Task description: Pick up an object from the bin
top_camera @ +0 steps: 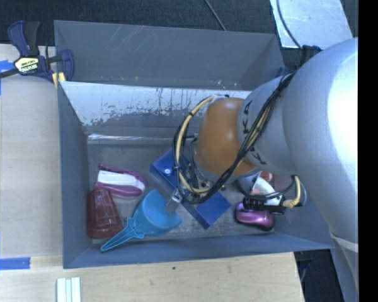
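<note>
Claw [174,201] hangs low in the grey bin [74,187], its tip at the rim of a light blue funnel [152,217] lying just to its view-left (spread or pressed together, I cannot tell). A dark blue flat block [211,211] lies beneath it. A dark red cup [103,214] stands farther left, and a purple thing [254,218] farther right.

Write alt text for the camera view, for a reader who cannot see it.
A robot arm reaches into a grey metal bin from the right, its claw at the rim of a light blue funnel beside a dark blue block. A dark red cup and a purple-and-white item lie at the left, a magenta item at the right.
</note>
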`<action>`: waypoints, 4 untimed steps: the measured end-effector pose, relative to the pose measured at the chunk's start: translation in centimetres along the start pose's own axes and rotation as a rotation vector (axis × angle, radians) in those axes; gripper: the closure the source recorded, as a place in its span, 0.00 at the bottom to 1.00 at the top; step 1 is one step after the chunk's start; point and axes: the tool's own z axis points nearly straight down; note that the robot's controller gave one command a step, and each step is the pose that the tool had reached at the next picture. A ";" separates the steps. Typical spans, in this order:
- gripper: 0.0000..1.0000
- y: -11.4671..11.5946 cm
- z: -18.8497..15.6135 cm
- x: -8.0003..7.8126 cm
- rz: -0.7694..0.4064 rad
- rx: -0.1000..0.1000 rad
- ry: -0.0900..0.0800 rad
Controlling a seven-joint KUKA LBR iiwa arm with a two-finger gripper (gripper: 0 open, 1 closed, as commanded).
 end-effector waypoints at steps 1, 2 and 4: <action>1.00 2.1 -0.1 -3.2 0.063 0.006 0.014; 1.00 2.1 -0.1 -3.2 0.062 0.006 0.014; 1.00 1.9 -4.3 -3.1 0.060 0.015 0.020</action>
